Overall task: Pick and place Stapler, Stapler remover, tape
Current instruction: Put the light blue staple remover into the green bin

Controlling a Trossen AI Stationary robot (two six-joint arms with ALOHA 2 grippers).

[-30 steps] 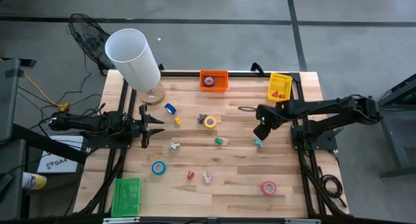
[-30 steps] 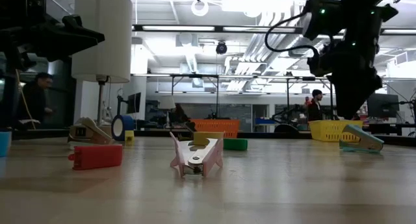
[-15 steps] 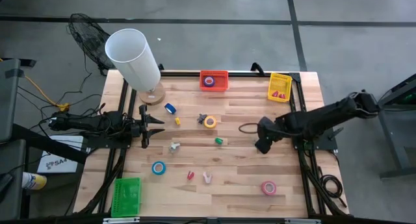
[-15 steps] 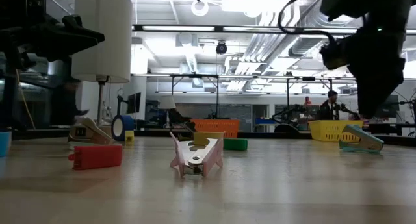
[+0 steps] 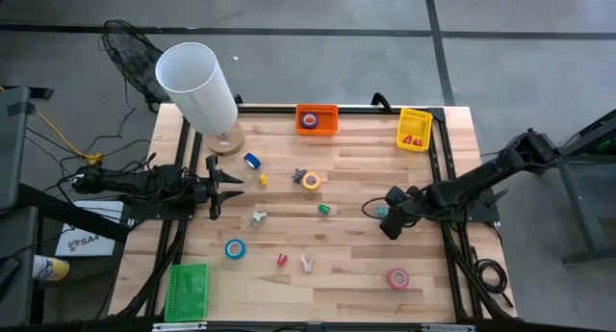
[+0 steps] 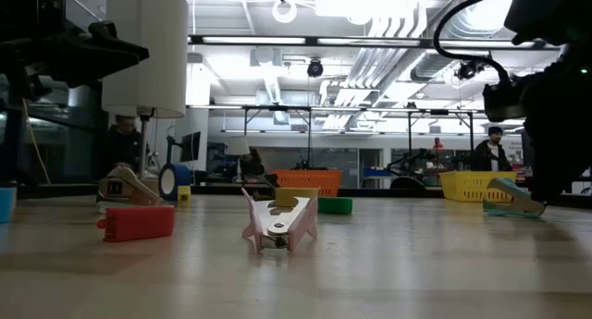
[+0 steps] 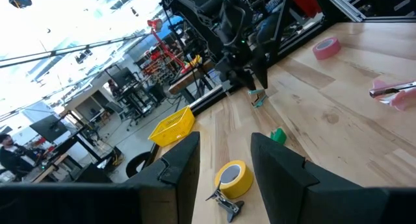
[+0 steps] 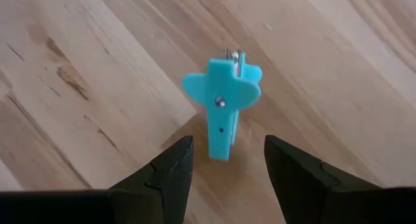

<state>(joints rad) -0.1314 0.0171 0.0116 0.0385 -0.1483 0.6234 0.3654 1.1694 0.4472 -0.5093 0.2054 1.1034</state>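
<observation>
A teal staple remover (image 8: 221, 100) lies flat on the wooden table (image 5: 346, 265), right of centre (image 5: 382, 211). My right gripper (image 8: 231, 160) is open and low over it; its fingers stand on either side of the remover's near end without touching, also seen in the high view (image 5: 389, 218). In the low view the remover (image 6: 513, 197) sits beside that gripper (image 6: 553, 176). My left gripper (image 5: 226, 186) waits open near the table's left edge. Tape rolls lie about: yellow (image 5: 311, 181), blue (image 5: 235, 248), pink (image 5: 397, 277).
An orange basket (image 5: 317, 118) and a yellow basket (image 5: 414, 128) stand at the far edge, a green basket (image 5: 188, 289) at the near left corner. A white lamp (image 5: 197, 82) stands far left. A pink staple remover (image 5: 307, 264) and small red, green and yellow items lie mid-table.
My right gripper has moved toward the table's near edge and dropped low, coming down beside the teal staple remover. The remover has stayed where it was. My left arm has kept still.
</observation>
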